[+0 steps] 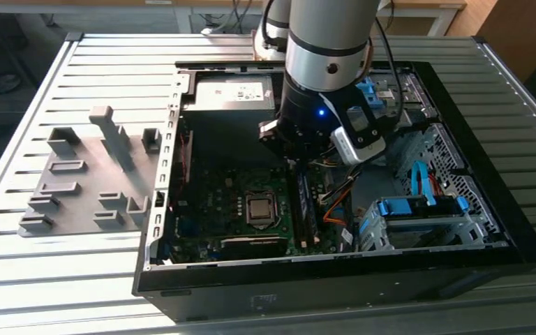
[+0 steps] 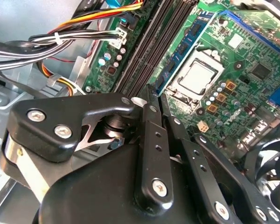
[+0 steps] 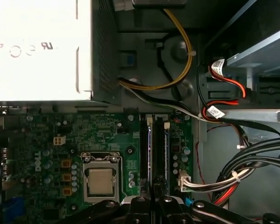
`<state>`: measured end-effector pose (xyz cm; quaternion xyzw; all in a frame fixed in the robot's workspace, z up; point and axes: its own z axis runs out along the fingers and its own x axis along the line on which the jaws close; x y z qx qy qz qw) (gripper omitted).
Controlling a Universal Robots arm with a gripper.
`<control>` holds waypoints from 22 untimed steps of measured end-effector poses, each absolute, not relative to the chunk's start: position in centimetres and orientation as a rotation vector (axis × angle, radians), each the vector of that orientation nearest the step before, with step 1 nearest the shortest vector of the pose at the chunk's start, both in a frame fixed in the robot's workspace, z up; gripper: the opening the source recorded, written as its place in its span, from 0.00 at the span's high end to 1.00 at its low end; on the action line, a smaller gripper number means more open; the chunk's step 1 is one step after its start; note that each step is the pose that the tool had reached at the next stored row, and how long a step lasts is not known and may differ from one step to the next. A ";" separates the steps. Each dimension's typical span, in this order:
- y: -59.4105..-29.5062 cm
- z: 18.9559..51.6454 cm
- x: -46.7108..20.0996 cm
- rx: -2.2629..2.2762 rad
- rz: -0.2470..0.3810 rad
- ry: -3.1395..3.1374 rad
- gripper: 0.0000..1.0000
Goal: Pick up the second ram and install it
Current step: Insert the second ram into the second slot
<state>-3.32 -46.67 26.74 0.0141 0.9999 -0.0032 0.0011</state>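
The pincer [image 2: 151,95], fingers pressed together with nothing visibly held, hangs just above the motherboard's [image 2: 233,70] memory slots [image 2: 154,42].

I can read no text I may report. The motherboard [image 3: 51,154] bears white printing in the first wrist view; the power supply [image 3: 37,46] carries certification marks; cable tags [image 3: 218,66] stay illegible.

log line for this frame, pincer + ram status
phase: install | pincer: shut, tips down over memory slots | second ram: cannot tell if seated | holder: outside case, exterior view's left
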 end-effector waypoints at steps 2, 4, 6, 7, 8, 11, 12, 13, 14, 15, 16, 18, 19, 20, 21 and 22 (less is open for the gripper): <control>-46.7 26.4 -3.3 0.044 -0.010 3.140 0.86; -46.8 26.2 -3.3 0.044 -0.010 3.140 0.86; -46.8 26.2 -3.3 0.044 -0.011 3.140 0.86; -46.8 26.2 -3.3 0.044 -0.010 3.140 0.86; -46.8 26.2 -3.3 0.044 -0.010 3.140 0.86; -46.8 26.0 -3.3 0.044 -0.009 3.140 0.86; -46.8 25.9 -3.3 0.044 -0.008 3.141 0.86; -46.9 25.8 -3.2 0.044 -0.002 3.141 0.86; -46.9 25.8 -3.3 0.044 0.011 3.141 0.86; -47.0 25.7 -3.3 0.045 0.017 3.142 0.86; -47.1 25.6 -3.3 0.049 0.019 3.142 0.86; -47.2 25.4 -3.3 0.063 0.020 3.141 0.86; -47.3 25.3 -3.3 0.069 0.020 3.141 0.86; -47.3 25.2 -3.3 0.077 0.020 3.141 0.86; -47.3 25.0 -3.3 0.082 0.019 3.141 0.86; -47.3 24.9 -3.3 0.083 0.020 3.141 0.86</control>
